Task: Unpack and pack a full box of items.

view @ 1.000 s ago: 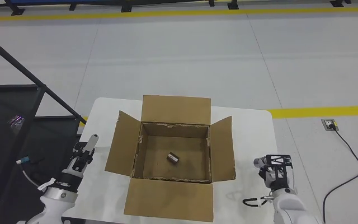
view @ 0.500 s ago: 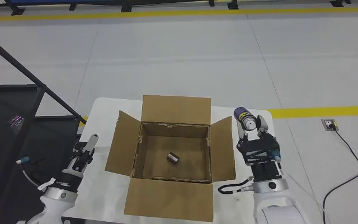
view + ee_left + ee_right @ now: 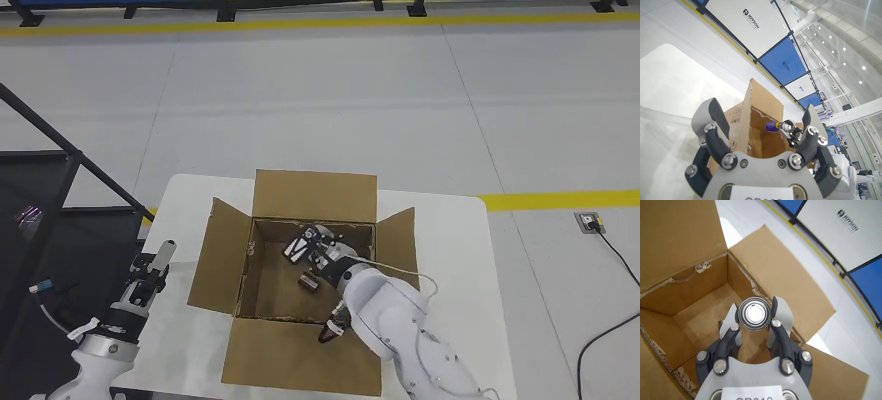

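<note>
Dark logo print stands on a white wall panel (image 3: 745, 24), smaller on the blue panel (image 3: 785, 66) beside it, and blurred on a pale panel (image 3: 848, 228) in the right wrist view. Black handling symbols, including upward arrows, mark the cardboard box (image 3: 734, 117) side. The blue spray can (image 3: 773, 126) bears yellow lettering. A white sticker (image 3: 762, 193) and a second sticker (image 3: 751, 393) on the wrist plates show cut-off characters.

White rounded arms (image 3: 395, 320), grey claw (image 3: 762, 111) plates, silver screws (image 3: 728, 160), black linkages (image 3: 715, 140), dark-padded pale fingers (image 3: 717, 111)
</note>
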Tool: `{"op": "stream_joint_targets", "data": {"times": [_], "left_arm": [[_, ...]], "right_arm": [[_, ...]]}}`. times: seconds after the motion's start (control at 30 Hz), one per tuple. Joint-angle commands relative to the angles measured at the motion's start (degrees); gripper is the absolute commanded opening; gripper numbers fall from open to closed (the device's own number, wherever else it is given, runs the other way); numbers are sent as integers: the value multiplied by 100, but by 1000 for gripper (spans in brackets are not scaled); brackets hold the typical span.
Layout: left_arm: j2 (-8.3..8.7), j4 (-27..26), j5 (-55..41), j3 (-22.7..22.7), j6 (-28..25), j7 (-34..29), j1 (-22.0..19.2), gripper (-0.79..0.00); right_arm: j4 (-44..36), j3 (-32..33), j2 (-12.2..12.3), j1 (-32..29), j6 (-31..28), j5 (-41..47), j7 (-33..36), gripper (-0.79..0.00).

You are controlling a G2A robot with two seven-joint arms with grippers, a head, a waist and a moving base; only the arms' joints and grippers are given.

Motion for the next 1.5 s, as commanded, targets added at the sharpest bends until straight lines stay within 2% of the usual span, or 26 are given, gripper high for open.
{"op": "stream_joint_targets", "data": {"times": [0.0,0.23,0.4,0.43,0.47,0.5,0.53,0.83,0.93,1.0,1.1,1.17,1.23,1.33,1.47], "left_arm": [[0,0,0,0,0,0,0,0],[0,0,0,0,0,0,0,0],[0,0,0,0,0,0,0,0],[0,0,0,0,0,0,0,0],[0,0,0,0,0,0,0,0],[0,0,0,0,0,0,0,0],[0,0,0,0,0,0,0,0],[0,0,0,0,0,0,0,0],[0,0,0,0,0,0,0,0],[0,0,0,0,0,0,0,0],[0,0,0,0,0,0,0,0],[-9,17,39,-35,17,134,-1,0],[-19,57,234,-72,25,324,24,0],[-27,210,654,-37,153,503,-1,0],[-12,407,1035,131,118,157,-106,0]], "right_arm": [[449,-29,-37,143,40,140,58,-785],[1351,-63,-117,339,108,476,-117,-785],[1710,-60,-157,447,80,657,-269,-785],[1745,-61,-162,458,74,669,-273,-720],[1771,-64,-166,466,67,679,-268,-582],[1792,-68,-169,474,53,682,-243,-502],[1798,-71,-173,476,47,691,-232,-468],[1745,-92,-189,439,-1,667,-179,-394],[1666,-90,-188,410,-16,626,-131,-323],[1572,-83,-184,376,-11,576,-130,-305],[1206,-44,-161,215,38,472,-295,-228],[827,9,-129,30,115,307,-426,-132],[370,75,-90,-200,249,58,-521,0],[-345,130,-34,-594,323,-234,-801,0],[-1105,241,30,-1083,514,-571,-1390,0]]}}
